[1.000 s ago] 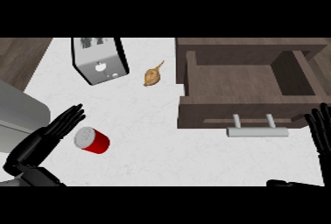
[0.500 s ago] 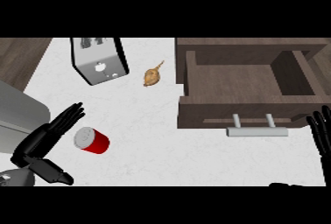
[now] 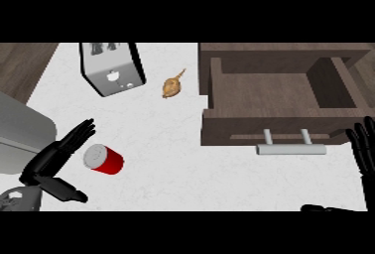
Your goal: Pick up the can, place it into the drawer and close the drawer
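Two hands show, neither holding anything: the left hand has straight, spread fingers just left of the red can on the white counter. The right hand rests open at the right edge, beside the open drawer

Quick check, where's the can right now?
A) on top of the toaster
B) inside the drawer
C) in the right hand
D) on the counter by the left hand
D: the can sits on the counter beside the left hand, outside the open drawer.
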Robot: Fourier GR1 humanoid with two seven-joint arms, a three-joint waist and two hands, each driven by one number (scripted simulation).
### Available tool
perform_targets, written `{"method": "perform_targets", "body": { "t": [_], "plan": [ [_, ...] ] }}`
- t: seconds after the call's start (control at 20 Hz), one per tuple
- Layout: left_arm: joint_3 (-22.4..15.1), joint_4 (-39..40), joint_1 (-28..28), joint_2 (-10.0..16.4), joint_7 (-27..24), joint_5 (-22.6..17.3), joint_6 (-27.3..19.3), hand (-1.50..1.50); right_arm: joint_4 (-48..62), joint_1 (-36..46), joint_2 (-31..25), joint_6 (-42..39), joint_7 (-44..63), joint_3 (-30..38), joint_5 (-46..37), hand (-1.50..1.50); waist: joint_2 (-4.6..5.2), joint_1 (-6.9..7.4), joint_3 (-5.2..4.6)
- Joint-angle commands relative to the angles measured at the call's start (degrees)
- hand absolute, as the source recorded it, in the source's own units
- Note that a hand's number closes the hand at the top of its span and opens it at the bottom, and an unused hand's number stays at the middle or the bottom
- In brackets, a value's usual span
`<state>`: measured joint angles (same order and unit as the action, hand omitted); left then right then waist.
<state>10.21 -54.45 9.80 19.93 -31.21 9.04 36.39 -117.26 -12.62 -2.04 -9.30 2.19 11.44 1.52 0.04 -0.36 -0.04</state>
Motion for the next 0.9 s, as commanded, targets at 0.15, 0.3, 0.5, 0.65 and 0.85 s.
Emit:
{"method": "perform_targets", "body": {
  "t": [0.15,0.3,0.5,0.65,0.85],
  "plan": [
    [-2.0,5.6,3.0,-1.4,-3.6,1.3,0.0,-1.50,-1.4,-0.8,0.0,-0.5,0.5,0.1,-0.5,-1.50,-0.05,0.06,0.03],
    [-1.8,13.1,6.7,-0.1,-6.8,1.9,0.2,-1.50,1.6,1.7,-1.4,-1.1,-0.5,2.3,1.2,-1.50,0.05,-0.14,0.01],
    [-3.5,17.9,7.1,-1.6,-12.7,4.4,-4.0,-1.50,-3.2,-3.5,1.2,-1.5,-0.9,0.0,0.7,-1.50,0.04,-0.41,-0.02],
    [-3.0,24.6,9.2,1.4,-16.1,4.9,-2.6,-1.50,-0.2,-0.4,1.9,0.8,-1.3,-3.3,-3.6,-1.50,0.16,-0.29,-0.05],
    [-3.3,24.1,11.8,0.8,-14.0,4.1,-3.1,-1.50,-5.9,-1.6,0.2,-1.2,3.9,0.6,1.9,-1.50,0.09,-0.43,-0.04]
  ]
}}
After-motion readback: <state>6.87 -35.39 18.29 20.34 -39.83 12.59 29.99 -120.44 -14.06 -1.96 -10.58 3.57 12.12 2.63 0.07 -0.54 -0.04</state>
